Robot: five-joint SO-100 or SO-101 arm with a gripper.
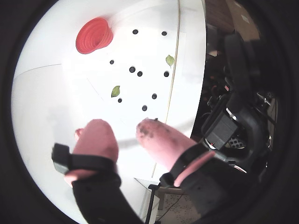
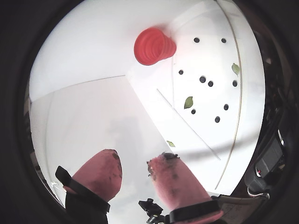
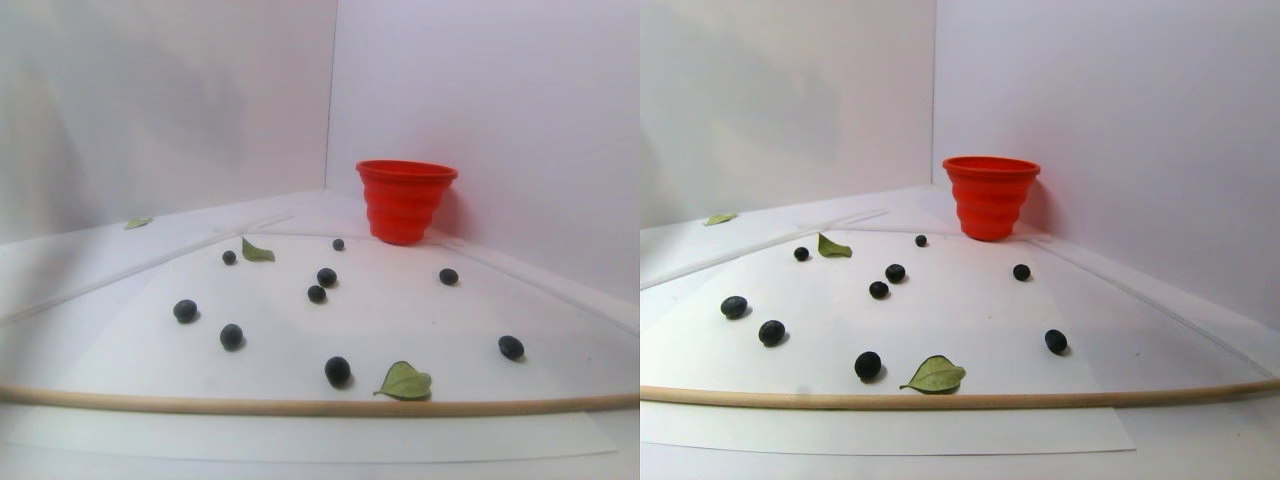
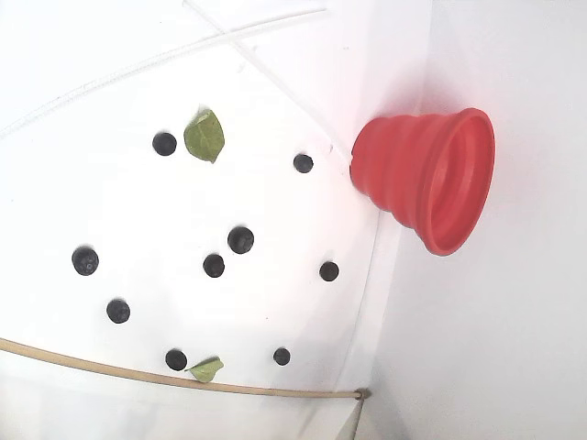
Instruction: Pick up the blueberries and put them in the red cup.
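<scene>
Overhead, end effector (image 1: 126, 133) open, well above the blueberries (image 1: 132, 69).

Red cup (image 4: 404, 179); blue-black blueberries (image 4: 240, 240); green leaves (image 4: 204, 136).

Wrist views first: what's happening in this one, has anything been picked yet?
Nothing is held. The end effector is open and empty, hovering above the white table. Nine blueberries lie scattered on the sheet among green leaves. The red cup stands upright by the corner; the part of its inside that shows in the fixed view holds no berries.
</scene>
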